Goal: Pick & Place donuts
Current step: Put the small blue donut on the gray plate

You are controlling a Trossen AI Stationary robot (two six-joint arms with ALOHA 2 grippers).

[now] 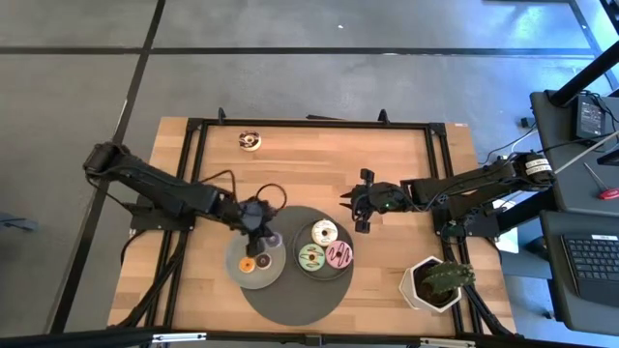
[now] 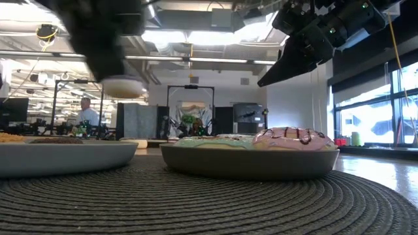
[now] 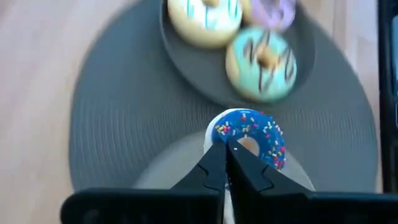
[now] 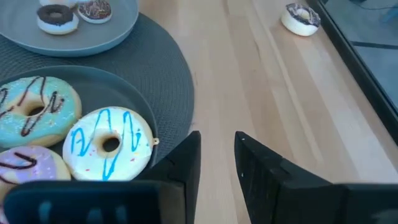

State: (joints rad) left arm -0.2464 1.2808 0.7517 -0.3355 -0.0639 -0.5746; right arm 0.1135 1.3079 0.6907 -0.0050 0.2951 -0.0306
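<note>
Blue icing with coloured sprinkles marks the small donut (image 3: 252, 138) clamped in the left gripper (image 3: 227, 163), whose fingers are pressed together on its rim, lifted just above the left grey plate (image 1: 239, 268). That plate, lying on the left part of the dark round mat (image 1: 295, 300), already carries other small donuts: an orange one (image 1: 247, 264), and in the right wrist view a dark-iced ring (image 4: 57, 16) and a sprinkled one (image 4: 94, 9). The right plate (image 1: 324, 272) holds three larger donuts, white with blue stripes (image 4: 107, 143), mint with chocolate lines (image 4: 36, 117) and pink (image 1: 339, 255). The right gripper (image 1: 358, 202) hangs over the bare wood just right of the mat, fingers apart and empty. One small dark-iced donut (image 1: 250, 141) lies alone near the table's far edge, so the sorting looks nearly done: the held ring to set down, then that stray.
</note>
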